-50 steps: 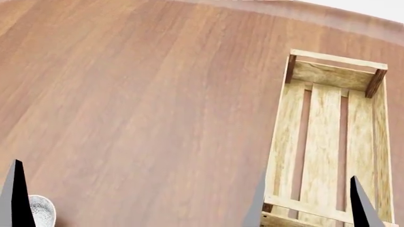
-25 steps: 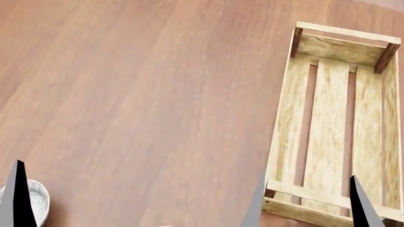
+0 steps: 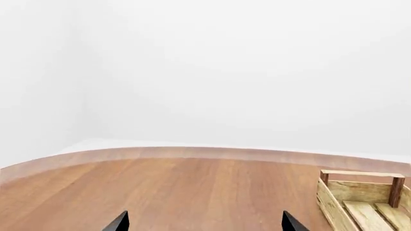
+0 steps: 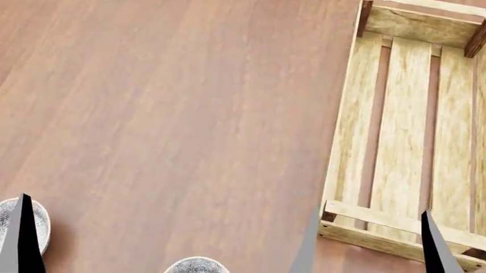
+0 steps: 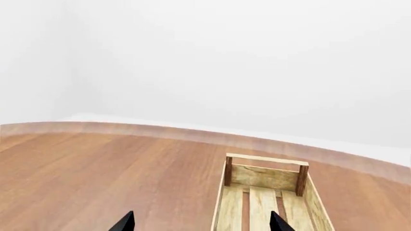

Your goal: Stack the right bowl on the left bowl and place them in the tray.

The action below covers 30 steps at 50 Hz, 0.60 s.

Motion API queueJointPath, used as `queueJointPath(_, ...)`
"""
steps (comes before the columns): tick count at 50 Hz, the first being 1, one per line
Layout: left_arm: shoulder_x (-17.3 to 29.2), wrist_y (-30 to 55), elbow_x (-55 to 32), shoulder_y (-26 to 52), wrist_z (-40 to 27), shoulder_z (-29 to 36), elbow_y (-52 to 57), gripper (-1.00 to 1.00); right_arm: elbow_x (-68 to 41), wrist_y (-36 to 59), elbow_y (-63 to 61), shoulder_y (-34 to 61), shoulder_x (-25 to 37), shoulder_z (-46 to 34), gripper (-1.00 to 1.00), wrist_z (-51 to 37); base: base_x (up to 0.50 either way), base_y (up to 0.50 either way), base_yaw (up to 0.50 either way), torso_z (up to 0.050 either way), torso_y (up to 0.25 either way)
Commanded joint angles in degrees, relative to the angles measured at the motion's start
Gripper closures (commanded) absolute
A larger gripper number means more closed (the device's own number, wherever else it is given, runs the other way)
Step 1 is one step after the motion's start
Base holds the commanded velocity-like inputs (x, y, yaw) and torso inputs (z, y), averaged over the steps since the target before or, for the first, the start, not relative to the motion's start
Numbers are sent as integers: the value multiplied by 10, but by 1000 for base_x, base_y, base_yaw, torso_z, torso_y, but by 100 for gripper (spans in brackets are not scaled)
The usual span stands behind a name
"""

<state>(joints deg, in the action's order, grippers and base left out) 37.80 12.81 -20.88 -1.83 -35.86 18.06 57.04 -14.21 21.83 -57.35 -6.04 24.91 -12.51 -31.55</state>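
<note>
**Two Open Hands Above Table, Tray Ahead of Right Hand, Bowls at Near Edge**

Surface and room: the table (image 4: 167,114) is reddish-brown wood with grain lines running away from the robot. In both wrist views its far edge curves as a pale rim, and behind it stands a plain white wall.

Left hand (image 3: 204,224): only the two dark fingertips (image 3: 119,223) show in its wrist view. They stand wide apart with bare table between them; the hand is open and holds nothing. In the head view one fingertip overlaps the left bowl (image 4: 40,224), a grey speckled bowl at the near left; whether they touch cannot be told. The right bowl (image 4: 196,265) lies between the two hands at the near edge of the head view, only its rim visible, apart from the left bowl.

Right hand (image 5: 201,222): its fingertips also stand wide apart, open and empty. The tray (image 4: 345,142), a pale wooden crate with a slatted bottom and dark corner posts, lies straight ahead of this hand with its long side running away from it. In the head view the tips frame the tray's near end; contact cannot be told.

Edges and room: the tray holds nothing. A broad stretch of bare table lies ahead of the left hand, to the tray's left.
</note>
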Motion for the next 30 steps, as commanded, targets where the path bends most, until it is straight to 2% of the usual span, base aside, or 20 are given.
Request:
queueJointPath(1, 4, 0, -12, 1, -2, 0, 0, -100, -7, 1, -2, 2, 5, 1, -100, -5, 0, 0, 0, 48, -113)
queueJointPath(4, 7, -13, -74, 4, 22, -1, -3, -100, -15, 3, -9, 1, 9, 10, -100, -7, 0, 0, 0, 33, -77)
queueJointPath(5, 6, -31, -76, -1, 34, 1, -6, -100, -18, 1, -9, -1, 10, 14, -100, -8, 0, 0, 0, 0, 0)
queueJointPath(7, 9, -15, -81, 2, 40, 15, -10, -100, -20, 1, -11, -1, 12, 16, -100, -10, 0, 0, 0, 0, 0)
queueJointPath(9, 0, -45, -142, -8, 59, 8, -31, -100, -21, -4, -7, -3, 13, 19, -100, -10, 0, 0, 0, 0, 0)
queueJointPath(15, -3, -48, -178, -5, 85, 24, -49, -100, -24, -1, -7, 1, 15, 15, -100, -13, 0, 0, 0, 0, 0)
queueJointPath(30, -6, -1, -250, 31, 86, 44, -86, -100, -34, 5, -21, 6, 29, 8, -100, -29, 0, 0, 0, 0, 0)
